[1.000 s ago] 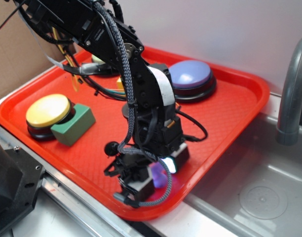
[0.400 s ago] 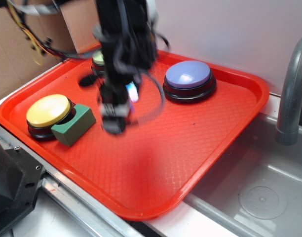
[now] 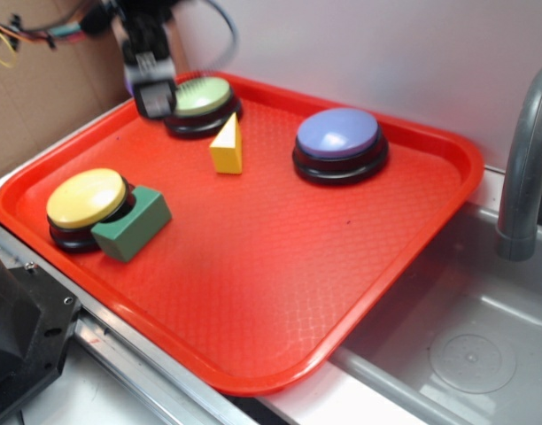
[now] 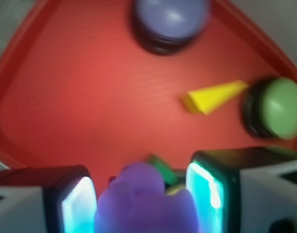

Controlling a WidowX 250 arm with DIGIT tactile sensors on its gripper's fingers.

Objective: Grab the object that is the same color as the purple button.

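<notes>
The red tray (image 3: 404,230) holds 3 dome buttons — the purple button (image 3: 338,135) toward the back right, a green one (image 3: 203,96) at the back left, a yellow one (image 3: 85,197) at the front left — plus a green block (image 3: 132,223) touching the yellow button and a yellow wedge (image 3: 228,146) between the green and purple buttons. The gripper (image 3: 153,96) hangs over the tray's back-left corner, just beside the green button. In the wrist view the purple toy (image 4: 144,201) sits directly between the 2 lit finger pads (image 4: 76,206) — lumpy, with no clear long axis — and they are clenched on it. Judging by this, the grab looks done; only holding it clear remains.
</notes>
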